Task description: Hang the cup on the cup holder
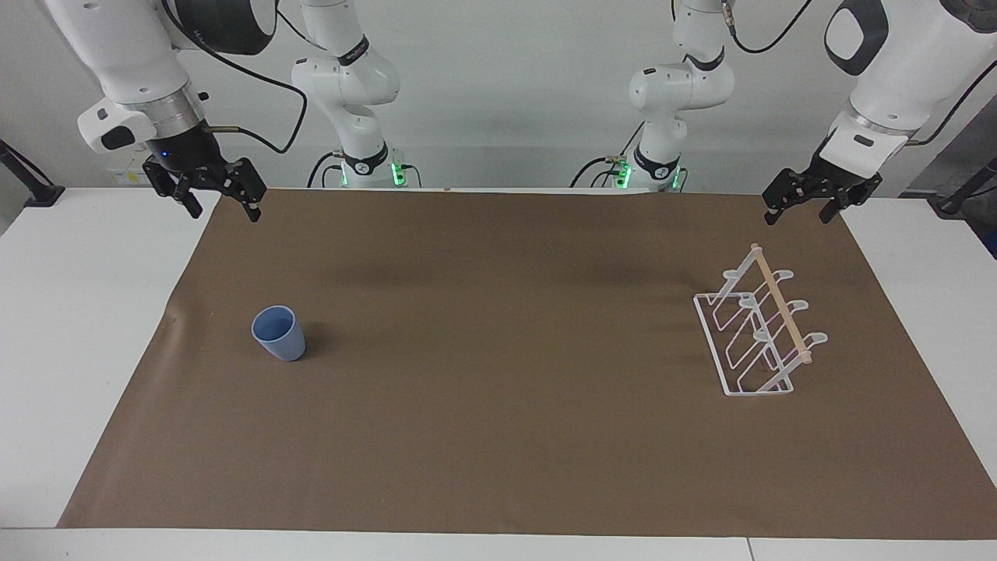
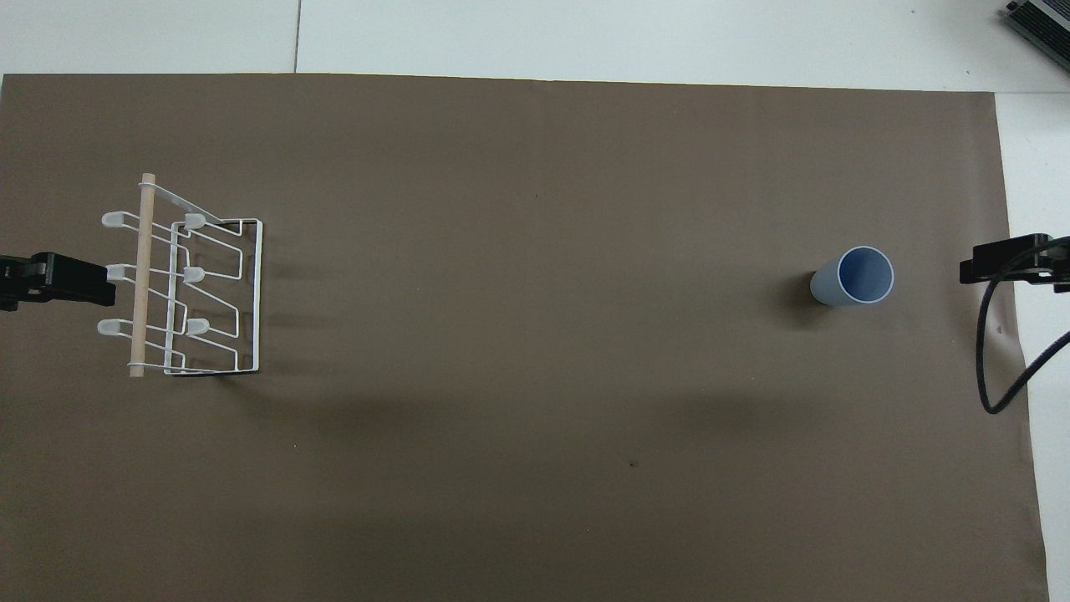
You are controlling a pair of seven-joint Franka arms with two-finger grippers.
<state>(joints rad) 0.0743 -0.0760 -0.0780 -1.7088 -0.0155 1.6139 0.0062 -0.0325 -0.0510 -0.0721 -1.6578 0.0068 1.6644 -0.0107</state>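
Two arms wait, both raised above opposite sides of the white table (image 1: 78, 312). Read in the facing view as a clock laid on the middle of the brown paper mat (image 1: 506, 405), the jaws of the right arm hang at about ten o'clock over the mat's side edge, released and holding nothing.

At nine o'clock, well apart from those jaws, the small light-blue plastic cup (image 1: 278, 335) (image 2: 853, 278) stands upright on the mat, mouth up, with nothing touching it. It looks light and stiff, with a thin wall, no handle and a smooth tapered side, so a pinch low on the body would probably let it squirt upward. The better hold is likely high up: one finger inside the rim and one outside, or across the body just under the rim. A grip on the body would leave the mouth free to go over a prong. Little squeeze should be needed.

At three o'clock sits the white wire cup holder (image 1: 759, 327) (image 2: 180, 284), its slanted looped prongs all bare and a pale wooden rod along its top. It seems light enough to skid if nudged.

At two o'clock the jaws of the left arm hang released and empty over the mat's edge, near the cup holder.
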